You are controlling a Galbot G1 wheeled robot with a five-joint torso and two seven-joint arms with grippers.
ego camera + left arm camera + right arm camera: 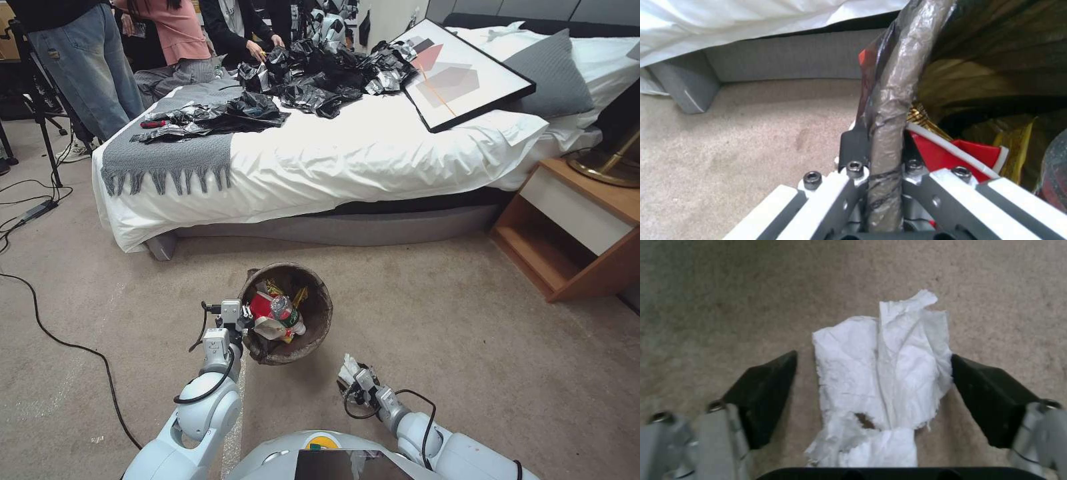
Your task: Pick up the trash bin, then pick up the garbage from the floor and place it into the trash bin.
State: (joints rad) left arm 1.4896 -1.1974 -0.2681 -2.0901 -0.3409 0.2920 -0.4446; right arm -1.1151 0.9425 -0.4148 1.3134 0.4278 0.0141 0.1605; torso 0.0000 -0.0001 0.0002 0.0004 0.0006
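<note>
- Left gripper (244, 325) is seen clamped on the rim of the trash bin (319, 313), tilted above the carpet (467, 347).
- Right gripper (873, 396) is held spread around a white tissue (882, 373).

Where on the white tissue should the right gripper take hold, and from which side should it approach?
Grip the white tissue across its crumpled middle, coming from above. It lies on the carpet, already between the open fingers of the right gripper, so closing there should gather the bulk.
</note>
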